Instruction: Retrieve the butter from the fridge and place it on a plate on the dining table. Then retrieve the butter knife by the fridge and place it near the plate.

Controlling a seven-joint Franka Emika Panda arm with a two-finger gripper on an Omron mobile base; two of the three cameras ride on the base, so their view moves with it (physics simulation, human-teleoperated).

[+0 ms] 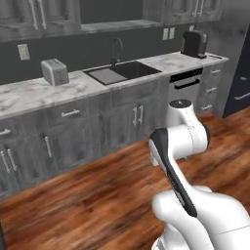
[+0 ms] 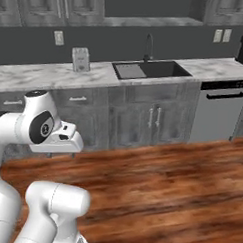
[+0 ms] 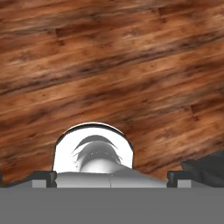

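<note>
The fridge [image 1: 242, 73] is a dark navy-black slab with grey handles at the far right edge of the left base view, past the end of the counter. My gripper [image 3: 111, 177] points down at the bare wooden floor. Its two dark fingertips [image 3: 43, 177] stand far apart at the bottom of the hand view, so it is open with nothing between them. My arm is folded close above the base [image 1: 178, 141]. The butter, the plate and the dining table are out of view; the butter knife lies on the counter's right end, by the coffee machine.
A marble counter [image 1: 29, 95] over grey cabinets runs across the back. It carries a toaster [image 1: 54, 72], a sink [image 1: 124, 71] and a black coffee machine [image 1: 194, 43]. A dishwasher [image 2: 219, 115] sits under the counter. Open wood floor [image 2: 165, 195] lies ahead.
</note>
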